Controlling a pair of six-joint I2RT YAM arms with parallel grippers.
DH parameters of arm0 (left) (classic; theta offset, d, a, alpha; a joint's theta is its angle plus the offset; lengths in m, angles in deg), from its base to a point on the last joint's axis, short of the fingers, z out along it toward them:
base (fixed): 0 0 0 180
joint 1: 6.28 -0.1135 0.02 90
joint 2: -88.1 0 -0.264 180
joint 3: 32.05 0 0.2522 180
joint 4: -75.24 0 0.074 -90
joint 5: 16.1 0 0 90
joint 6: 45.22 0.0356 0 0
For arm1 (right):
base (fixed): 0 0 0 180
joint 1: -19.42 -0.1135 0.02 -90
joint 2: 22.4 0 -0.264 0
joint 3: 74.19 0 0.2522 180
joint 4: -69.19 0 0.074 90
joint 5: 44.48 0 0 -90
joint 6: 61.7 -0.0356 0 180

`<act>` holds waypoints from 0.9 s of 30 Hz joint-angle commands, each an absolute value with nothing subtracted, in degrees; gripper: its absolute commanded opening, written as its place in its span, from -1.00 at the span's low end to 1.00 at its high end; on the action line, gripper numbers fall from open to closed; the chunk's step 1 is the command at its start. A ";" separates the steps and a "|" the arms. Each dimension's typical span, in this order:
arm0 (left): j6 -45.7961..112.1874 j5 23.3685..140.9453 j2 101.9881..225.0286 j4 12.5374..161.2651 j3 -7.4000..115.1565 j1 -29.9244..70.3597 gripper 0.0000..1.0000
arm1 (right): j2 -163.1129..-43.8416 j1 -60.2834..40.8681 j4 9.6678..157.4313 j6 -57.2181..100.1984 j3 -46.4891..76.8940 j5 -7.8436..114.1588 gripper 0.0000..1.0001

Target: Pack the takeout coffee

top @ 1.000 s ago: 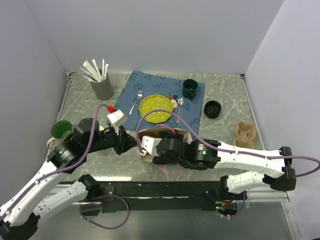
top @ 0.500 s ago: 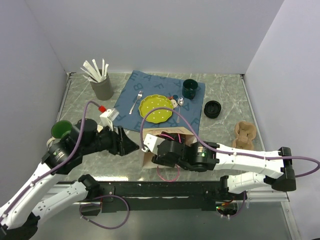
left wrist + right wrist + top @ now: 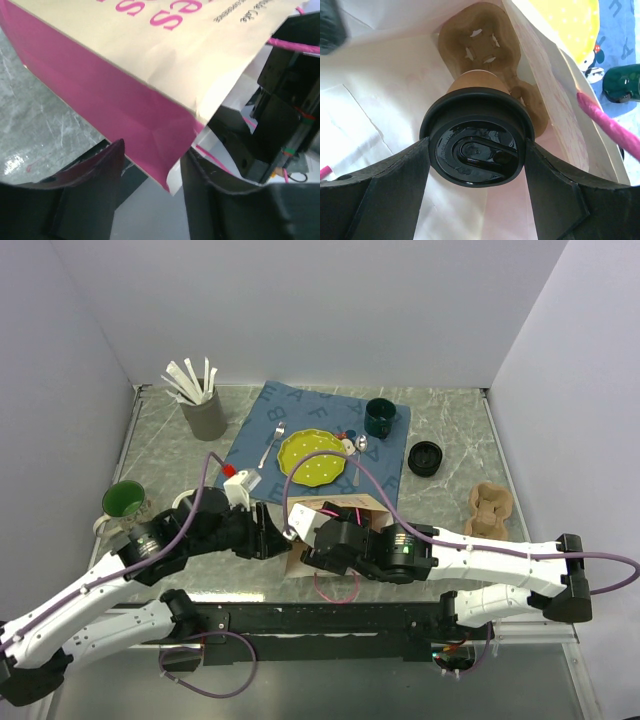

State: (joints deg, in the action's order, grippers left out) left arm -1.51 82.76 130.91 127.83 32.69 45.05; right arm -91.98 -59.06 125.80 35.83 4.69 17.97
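The takeout coffee (image 3: pixel 477 150), a tan paper cup with a black lid, hangs inside the paper bag (image 3: pixel 338 506). My right gripper (image 3: pixel 476 151) is shut on its lid, one finger on each side. Below the cup, a brown cardboard cup carrier (image 3: pixel 480 45) lies on the bag's white floor. In the top view the right wrist covers the bag's mouth and hides the cup. My left gripper (image 3: pixel 152 172) is open at the bag's near left corner. The pink and tan corner (image 3: pixel 165 150) sits between its fingers without touching them.
On the blue cloth (image 3: pixel 300 405) sit a yellow plate (image 3: pixel 312 457), a spoon (image 3: pixel 271 445) and a dark green mug (image 3: pixel 380 418). A loose black lid (image 3: pixel 425 458) and a second cardboard carrier (image 3: pixel 489 509) lie at the right. A grey holder of sticks (image 3: pixel 204 412) stands at the back left, a green cup (image 3: pixel 123 501) at the left.
My left gripper let go of the bag's left edge, opened, drew back, then moved right again to the bag's near corner. The right wrist sank a little lower into the bag.
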 commanded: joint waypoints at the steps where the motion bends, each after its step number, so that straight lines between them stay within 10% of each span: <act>1: -1.55 78.29 132.57 123.02 32.86 46.19 -0.10 | -91.39 -58.80 122.77 35.24 5.22 17.65 -0.09; 5: -0.49 76.98 132.67 123.20 31.37 46.36 -0.56 | -89.11 -58.72 122.68 38.49 2.94 20.11 -0.10; 27: 6.98 82.07 129.94 114.93 25.92 46.28 -0.98 | -82.51 -49.14 110.90 66.53 -9.64 25.65 -0.10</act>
State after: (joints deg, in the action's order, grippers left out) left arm 5.18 80.31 130.43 117.30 26.66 46.10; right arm -81.53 -49.53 114.88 62.06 -11.07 23.43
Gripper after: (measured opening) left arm 0.021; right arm 0.767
